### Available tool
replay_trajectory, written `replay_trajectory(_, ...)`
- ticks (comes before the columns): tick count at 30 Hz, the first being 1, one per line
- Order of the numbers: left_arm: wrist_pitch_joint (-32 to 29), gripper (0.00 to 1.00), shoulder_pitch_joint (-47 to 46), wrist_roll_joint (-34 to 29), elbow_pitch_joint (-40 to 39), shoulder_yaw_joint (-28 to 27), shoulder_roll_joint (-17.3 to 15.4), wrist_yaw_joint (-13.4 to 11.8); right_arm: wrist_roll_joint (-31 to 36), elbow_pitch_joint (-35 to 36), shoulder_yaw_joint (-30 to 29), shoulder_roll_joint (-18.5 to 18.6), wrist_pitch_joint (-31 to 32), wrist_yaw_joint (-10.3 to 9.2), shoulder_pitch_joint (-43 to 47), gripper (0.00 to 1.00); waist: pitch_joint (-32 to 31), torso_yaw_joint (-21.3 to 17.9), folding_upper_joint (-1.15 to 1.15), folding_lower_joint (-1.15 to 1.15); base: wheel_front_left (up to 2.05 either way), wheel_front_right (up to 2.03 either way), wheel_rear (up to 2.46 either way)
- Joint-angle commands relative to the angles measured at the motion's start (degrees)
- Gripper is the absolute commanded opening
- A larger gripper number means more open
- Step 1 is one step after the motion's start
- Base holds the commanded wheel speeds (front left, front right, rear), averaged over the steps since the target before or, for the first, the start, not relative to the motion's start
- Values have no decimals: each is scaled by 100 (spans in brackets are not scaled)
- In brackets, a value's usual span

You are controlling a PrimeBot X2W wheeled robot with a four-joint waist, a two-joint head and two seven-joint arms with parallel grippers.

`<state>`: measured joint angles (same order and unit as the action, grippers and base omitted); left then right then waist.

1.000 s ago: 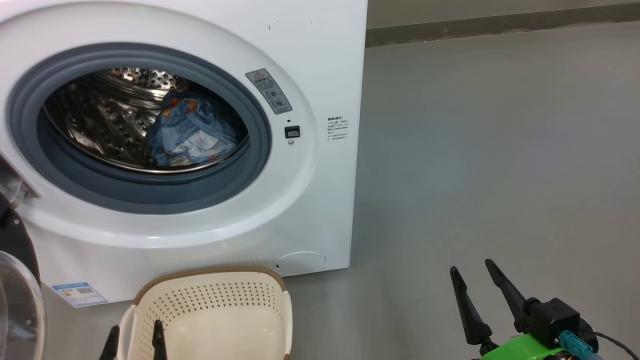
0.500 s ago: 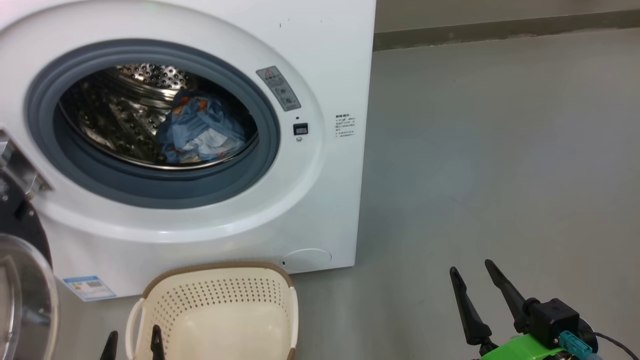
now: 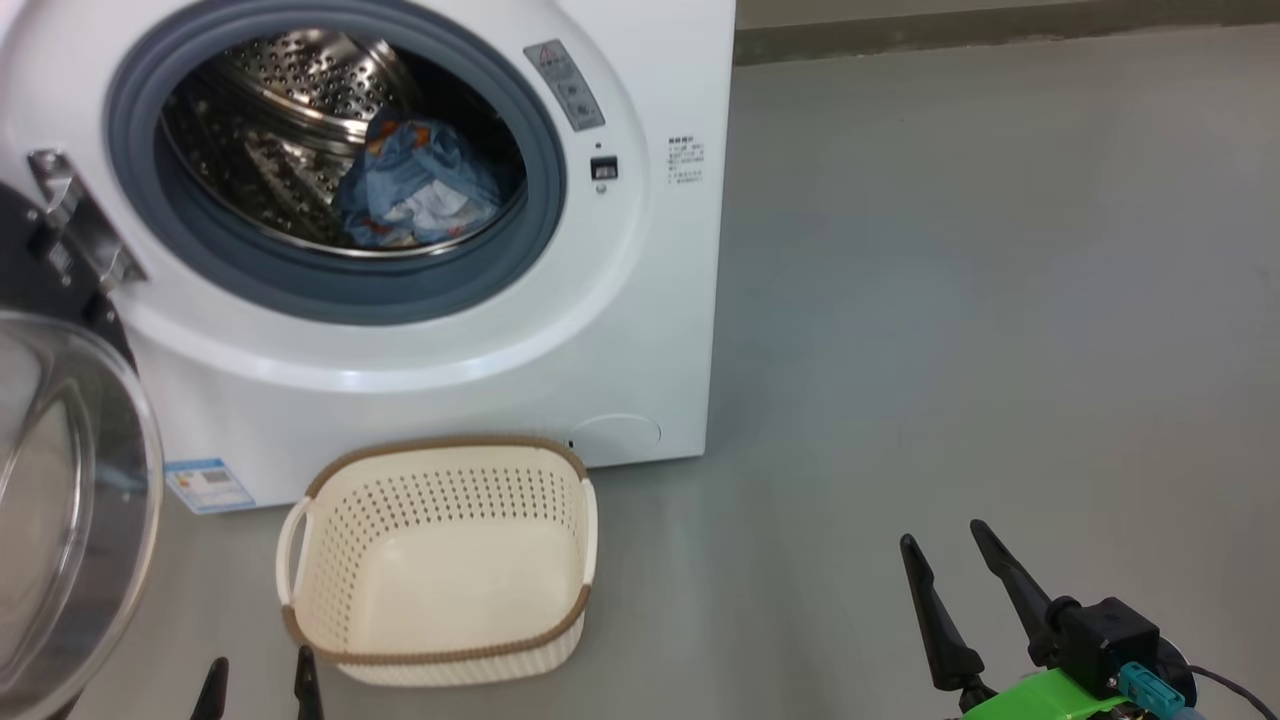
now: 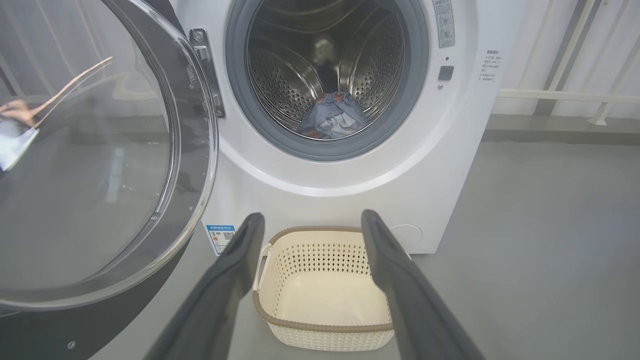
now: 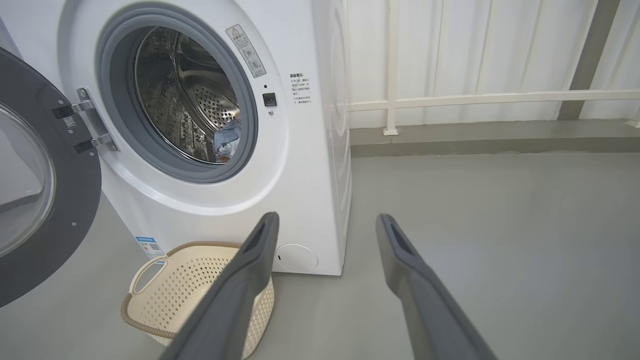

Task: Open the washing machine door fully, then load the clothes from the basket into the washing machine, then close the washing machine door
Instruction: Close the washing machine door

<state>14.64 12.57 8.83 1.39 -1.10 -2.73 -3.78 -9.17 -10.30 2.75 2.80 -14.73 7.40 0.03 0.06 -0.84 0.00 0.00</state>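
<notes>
Over the last second the whole robot has rolled back from the machine, carrying the head camera with it: the washing machine (image 3: 640, 330) now sits higher in the head view, the basket (image 3: 440, 445) shows whole where only its far half did, and far more of the washing machine door (image 3: 60, 500) comes in at the left edge. That is the camera moving, not the things. The basket stands where it stood, on the floor (image 3: 950, 300) just in front of the machine's lower front panel, and it is empty as before. The clothes (image 3: 420, 190) lie as they did, bunched low in the steel drum (image 3: 300, 90) behind the grey-blue gasket (image 3: 330, 290), light blue cloth with orange-brown marks and a pale patch amid it. For the task this suggests that loading is done and only the closing is left: the door hangs wide open on its hinge (image 3: 75, 215) at the machine's left, its glass bowl bulging toward the robot, and the backing away probably serves to make room for closing that door. The left gripper (image 3: 258, 690) has its fingers spread wide; in its own wrist view they frame the basket from well back, touching nothing and holding nothing. The right gripper (image 3: 943, 537) stays at the lower right over bare floor, its fingers likewise parted and empty, well apart from the machine and the basket.
</notes>
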Motion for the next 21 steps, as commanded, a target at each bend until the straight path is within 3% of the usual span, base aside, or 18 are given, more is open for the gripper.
replay_trajectory(1, 36, 100, -298, 39, -181, -201, -15, -39, 20, 124, 119, 9, -27, 9, -120, 100, 4, 5, 0, 0, -139, 139, 0)
replay_trajectory(8, 36, 100, -325, 52, -188, -173, -15, -40, 18, 130, 91, 9, -27, 9, -144, 100, 27, 27, 0, 0, -85, 85, 0)
replay_trajectory(21, 36, 100, -338, 151, -205, -87, -15, 23, 6, 114, 74, 8, -27, 9, -146, 100, 23, 45, 0, 0, -4, 4, 0)
